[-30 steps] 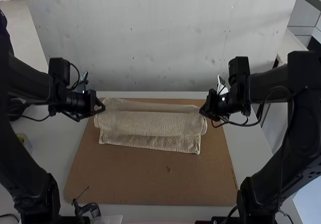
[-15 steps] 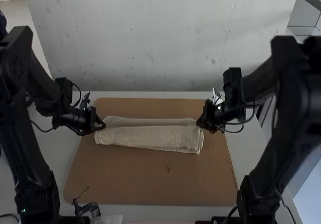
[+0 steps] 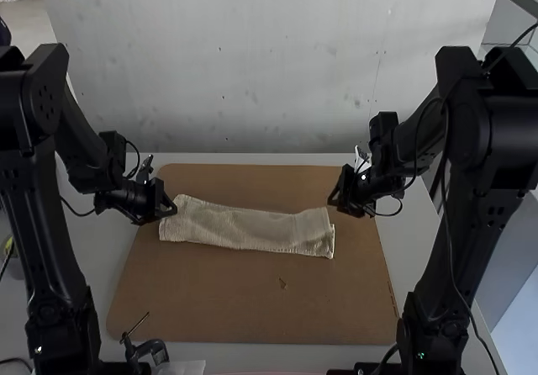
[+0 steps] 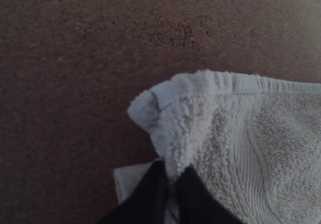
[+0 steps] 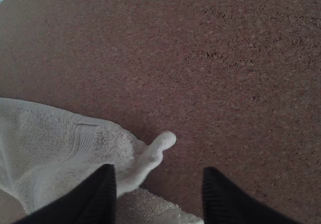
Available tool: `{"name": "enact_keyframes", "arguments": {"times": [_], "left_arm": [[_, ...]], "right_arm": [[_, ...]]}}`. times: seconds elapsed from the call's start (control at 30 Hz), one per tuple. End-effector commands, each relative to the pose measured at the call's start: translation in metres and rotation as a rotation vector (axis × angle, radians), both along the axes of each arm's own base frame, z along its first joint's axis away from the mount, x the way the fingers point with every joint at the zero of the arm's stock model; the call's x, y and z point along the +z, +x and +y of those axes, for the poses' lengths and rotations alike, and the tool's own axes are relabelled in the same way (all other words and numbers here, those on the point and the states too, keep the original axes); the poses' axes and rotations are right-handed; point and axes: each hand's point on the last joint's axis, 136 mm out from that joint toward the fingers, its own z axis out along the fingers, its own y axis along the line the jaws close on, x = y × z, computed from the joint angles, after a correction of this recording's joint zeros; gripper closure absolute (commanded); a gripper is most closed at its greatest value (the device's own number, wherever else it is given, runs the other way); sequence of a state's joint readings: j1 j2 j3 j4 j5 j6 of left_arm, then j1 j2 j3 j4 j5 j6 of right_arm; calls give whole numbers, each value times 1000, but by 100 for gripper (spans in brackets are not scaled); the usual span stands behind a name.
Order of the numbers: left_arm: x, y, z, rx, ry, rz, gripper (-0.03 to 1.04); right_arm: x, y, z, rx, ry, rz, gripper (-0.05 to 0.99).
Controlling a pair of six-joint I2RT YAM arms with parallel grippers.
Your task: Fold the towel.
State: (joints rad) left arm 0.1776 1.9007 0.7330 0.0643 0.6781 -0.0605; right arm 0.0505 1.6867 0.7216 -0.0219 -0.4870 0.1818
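The towel (image 3: 245,227) lies on the board (image 3: 244,308) as 1 long, narrow folded strip, running from near the board's left edge toward its right edge; it sits nearer the far edge than the near edge, and its right end lies a little closer to the near edge than its left end; the board rests on the white table (image 3: 424,253).

The left gripper (image 3: 173,210) is at the towel's left end, near the board's left edge; it is clenched on a pinched bit of the towel's edge, and beside its 2 fingers (image 4: 150,189) a corner of a lower layer pokes out.

The right gripper (image 3: 334,201) is just beside the towel's right end, toward the board's right edge; it grips nothing, its 2 fingers (image 5: 103,189) spread apart, with part of the towel between them and a raised tip of cloth just beyond.
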Motion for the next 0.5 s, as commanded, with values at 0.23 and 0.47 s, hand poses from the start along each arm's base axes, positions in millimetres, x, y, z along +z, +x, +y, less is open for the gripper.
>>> {"name": "enact_keyframes", "arguments": {"times": [0.23,0.47], "left_arm": [[13,11,9,0,61,-68,-1],[58,25,29,53,85,-197,0]], "right_arm": [[10,-8,-3,18,-75,-29,23],[43,-24,-2,27,-74,-64,9]]}}
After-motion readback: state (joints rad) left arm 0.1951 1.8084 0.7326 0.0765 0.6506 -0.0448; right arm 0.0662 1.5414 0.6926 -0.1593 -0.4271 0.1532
